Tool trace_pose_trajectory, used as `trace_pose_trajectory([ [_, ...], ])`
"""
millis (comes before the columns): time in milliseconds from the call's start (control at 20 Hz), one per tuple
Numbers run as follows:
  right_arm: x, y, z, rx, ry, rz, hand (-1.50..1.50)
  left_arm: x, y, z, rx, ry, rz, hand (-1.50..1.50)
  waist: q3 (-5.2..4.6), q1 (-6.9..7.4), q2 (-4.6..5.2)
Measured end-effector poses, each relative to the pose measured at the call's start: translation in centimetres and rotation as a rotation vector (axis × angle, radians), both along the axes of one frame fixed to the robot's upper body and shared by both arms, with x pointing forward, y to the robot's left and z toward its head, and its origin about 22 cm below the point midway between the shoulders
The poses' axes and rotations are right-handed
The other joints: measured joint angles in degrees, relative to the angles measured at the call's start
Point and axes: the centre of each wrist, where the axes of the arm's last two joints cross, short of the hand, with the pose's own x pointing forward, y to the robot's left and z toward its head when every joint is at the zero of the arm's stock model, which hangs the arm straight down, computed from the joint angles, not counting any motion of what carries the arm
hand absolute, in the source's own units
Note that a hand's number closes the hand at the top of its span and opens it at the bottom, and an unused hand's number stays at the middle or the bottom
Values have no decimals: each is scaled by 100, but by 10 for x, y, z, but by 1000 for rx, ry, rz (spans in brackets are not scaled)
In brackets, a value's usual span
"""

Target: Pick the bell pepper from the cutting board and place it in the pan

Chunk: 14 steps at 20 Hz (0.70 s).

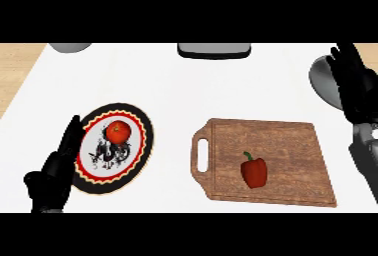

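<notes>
Your right hand [351,75] hangs released, fingers straight, over the pan [319,82], well apart from the bell pepper [254,172] lying on the cutting board [288,145]. Glossy and rounded, it could squirt from a shallow pinch (grasp across its body). The left hand [52,175], relaxed too, rests by the plate [148,145] with a tomato [118,131]; I'd say nothing blocks your path.

Tabletop [184,95]: white, fills most of the view.
Plate [145,142]: round, with a black rim, a red-and-cream wavy band and a dark drawing on its white centre; lies flat at 8 o'clock.
Tomato [118,131]: red, on the plate, toward 12 o'clock from its centre.
Grey thing [70,47]: at 11 o'clock, cut by the top edge; kind unclear.
Dark-rimmed thing [214,50]: at 12 o'clock, also cut off; kind unclear.
Floor [15,70]: pale wood, past the tabletop at 10 o'clock.
</notes>
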Motion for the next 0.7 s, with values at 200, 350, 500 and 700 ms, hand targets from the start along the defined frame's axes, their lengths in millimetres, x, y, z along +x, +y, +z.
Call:
trace_pose_trajectory([
  [200, -1, 42, 4, -162, -40, 229, 150, 8, -12, 2, -70, 17, -83, 0, -26, 27, -5],
  [350, -2, 67, 15, -422, -107, 417, 150, 12, -31, 4, -148, 46, -179, 0, -105, 128, -13],
  [500, -8, 82, 10, -675, -228, 480, -150, 13, -47, 4, -238, 89, -249, 0, -85, 64, -10],
  [700, -21, 105, -18, -754, -400, 541, -150, 24, -52, 6, -311, 129, -294, 0, -46, -34, -10],
])
